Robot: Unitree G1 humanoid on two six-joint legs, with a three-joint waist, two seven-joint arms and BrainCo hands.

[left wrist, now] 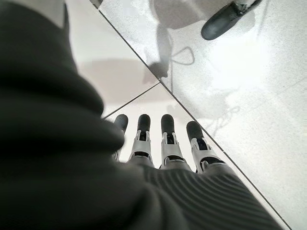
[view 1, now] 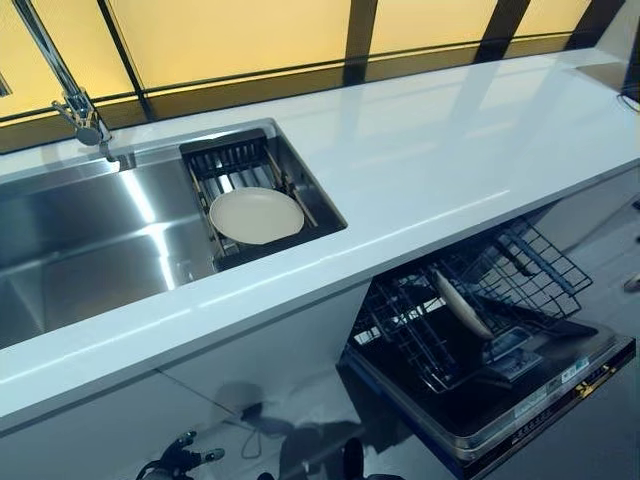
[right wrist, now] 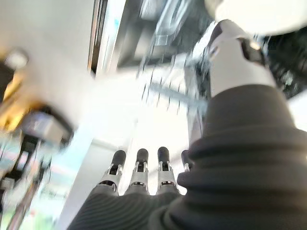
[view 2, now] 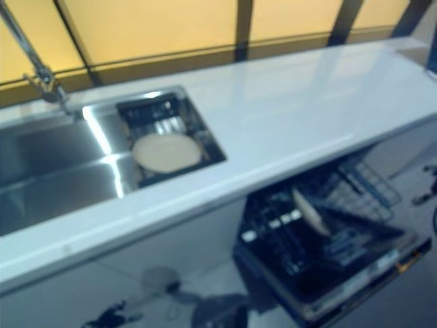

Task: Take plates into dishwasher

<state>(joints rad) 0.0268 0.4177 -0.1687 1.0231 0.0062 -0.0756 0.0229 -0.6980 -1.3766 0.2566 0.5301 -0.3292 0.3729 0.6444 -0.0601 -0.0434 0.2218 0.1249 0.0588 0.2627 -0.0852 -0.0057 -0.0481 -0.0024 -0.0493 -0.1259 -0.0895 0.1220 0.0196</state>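
A round cream plate (view 1: 256, 215) lies flat on the dark rack (view 1: 232, 160) in the right end of the steel sink (view 1: 90, 230). A second cream plate (view 1: 462, 305) stands on edge in the lower rack (view 1: 430, 330) of the open dishwasher (view 1: 520, 400) under the counter. My left hand (left wrist: 170, 143) hangs low by the cabinet front, fingers straight over the floor, holding nothing. My right hand (right wrist: 139, 177) is near the dishwasher rack with straight fingers and is empty. A pale rounded edge (right wrist: 259, 14) shows past its thumb.
A long white counter (view 1: 450, 150) runs to the right of the sink, with a tap (view 1: 80, 110) at the back left. The dishwasher door (view 1: 560, 420) lies folded down and juts out over the floor. Yellow-lit windows back the counter.
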